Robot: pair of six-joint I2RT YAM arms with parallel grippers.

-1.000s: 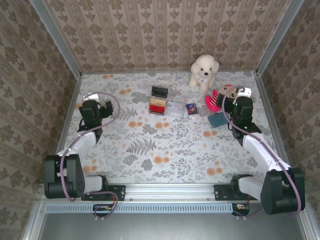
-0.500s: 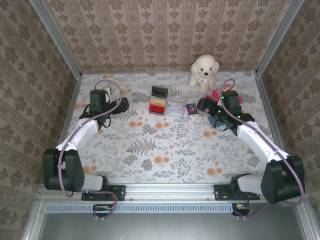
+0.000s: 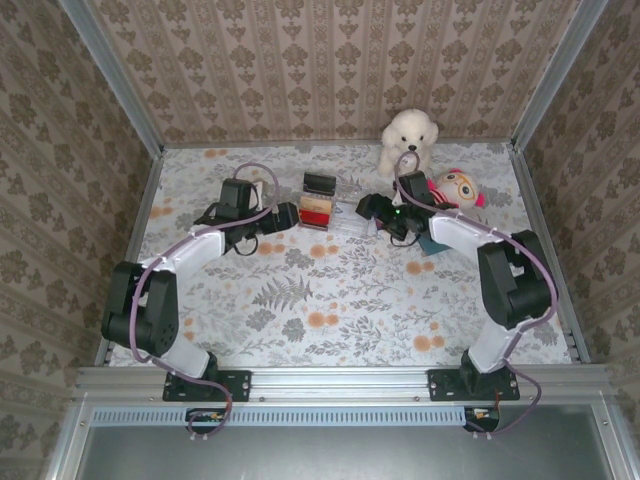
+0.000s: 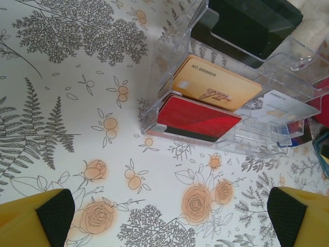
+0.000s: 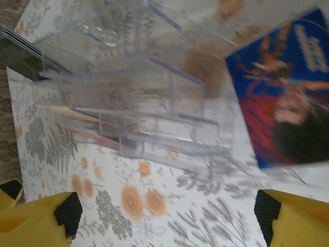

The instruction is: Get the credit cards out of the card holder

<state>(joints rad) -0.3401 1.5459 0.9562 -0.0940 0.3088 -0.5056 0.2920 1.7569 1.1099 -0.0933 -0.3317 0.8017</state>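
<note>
Floral tbl (image 3: 300, 300): card holder (image 3: 345, 215), plush dog (image 3: 408, 140), doll (image 3: 455, 187)

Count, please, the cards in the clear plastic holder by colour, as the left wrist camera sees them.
Black rectangular card: 1 (more may hide behind)
Gold rectangular VIP card: 1
Red rectangular card: 1
White rectangular card: 1
Total: 4 seen

Your left arm (image 3: 190, 250) and right arm (image 3: 470, 235) both reach forward, wrists turned inward, facing each other. Left gripper (image 3: 290, 213) and right gripper (image 3: 368, 208) sit low, jaws wide apart.
</note>
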